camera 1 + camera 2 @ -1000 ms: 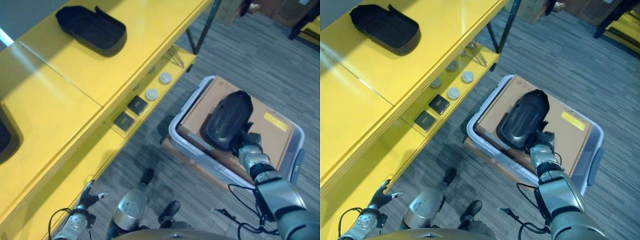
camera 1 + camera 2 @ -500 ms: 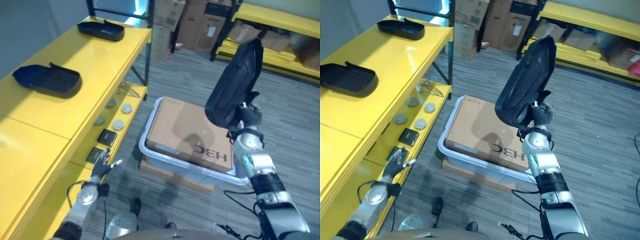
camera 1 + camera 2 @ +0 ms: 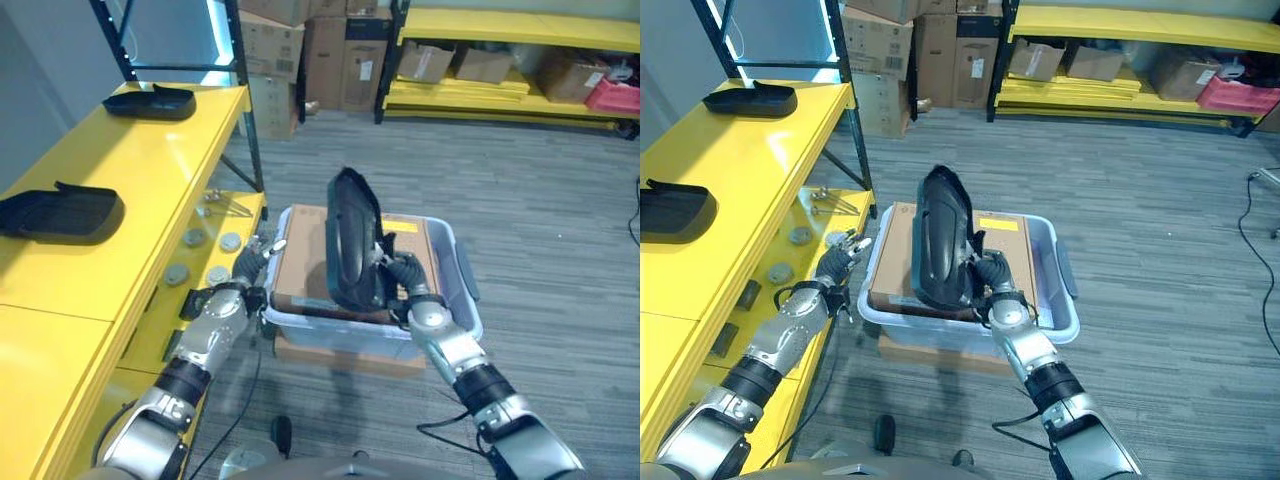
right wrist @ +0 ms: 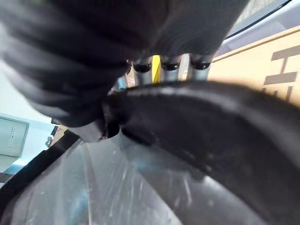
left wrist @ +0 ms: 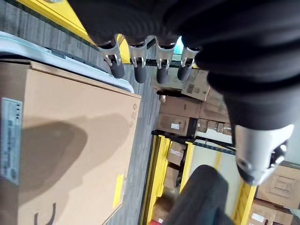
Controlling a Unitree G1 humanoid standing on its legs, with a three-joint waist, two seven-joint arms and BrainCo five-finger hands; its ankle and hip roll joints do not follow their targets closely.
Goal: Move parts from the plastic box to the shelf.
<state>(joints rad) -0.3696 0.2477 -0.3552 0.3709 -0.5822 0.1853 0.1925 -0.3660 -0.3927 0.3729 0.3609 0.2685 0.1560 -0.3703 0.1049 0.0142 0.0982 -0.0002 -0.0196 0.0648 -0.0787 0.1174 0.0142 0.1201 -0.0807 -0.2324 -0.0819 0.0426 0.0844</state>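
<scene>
Since half a second ago the black moulded part [image 3: 350, 240] has come down from high above the box to stand on edge just over the cardboard carton [image 3: 300, 275], and the left hand [image 3: 252, 268] has risen from beside the lower shelf to the box's near-left rim; the head camera has also swung, so much of the shift in the scene is its own.

Nearest, the right hand [image 3: 990, 275] has its fingers [image 4: 169, 62] curled over the part's rim with the thumb on the other side, clamped on it. The left hand hovers with fingers straight and spread, holding nothing, beside the grey plastic box [image 3: 455, 290], which holds the carton.

Further left, the yellow shelf [image 3: 140, 170] already carries two similar black parts, one near [image 3: 60, 212] and one far [image 3: 150, 100]; small round discs [image 3: 200, 255] lie on its lower level. Cardboard boxes [image 3: 940, 40] and more yellow racking [image 3: 1140, 25] stand at the back.

The task looks to be midway: this part is lifted but must yet be carried across and set on the shelf.
</scene>
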